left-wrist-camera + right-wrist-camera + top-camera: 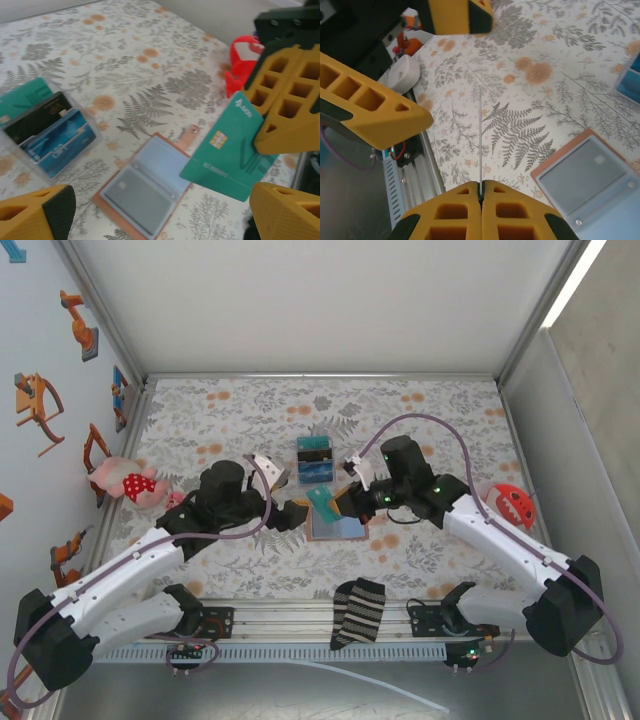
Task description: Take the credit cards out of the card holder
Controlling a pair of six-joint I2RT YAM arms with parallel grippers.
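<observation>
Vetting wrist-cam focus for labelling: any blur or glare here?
Left wrist: own fingers blurred at the bottom corners, credit card sharp enough to show its chip. Right wrist: card holder soft, no glare. Top external: even light, bright strip light upper right.

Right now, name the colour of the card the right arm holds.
The credit card is teal-green; left wrist view shows it best.

I'd call this a robotics lab test cell: a boxed-in bench with plain white wall panels (300, 300) set in aluminium framing (527, 330), lit by a strip light (577, 280). The left arm (120, 575) and the right arm (500, 540), both white, are bolted to a slotted metal rail (300, 618), with purple cable (440, 425) looping off them. A floral cloth (250, 410), wall stickers (35, 405), a plush toy (125, 480) and a striped sock (358, 612) make an odd assortment of props.
</observation>
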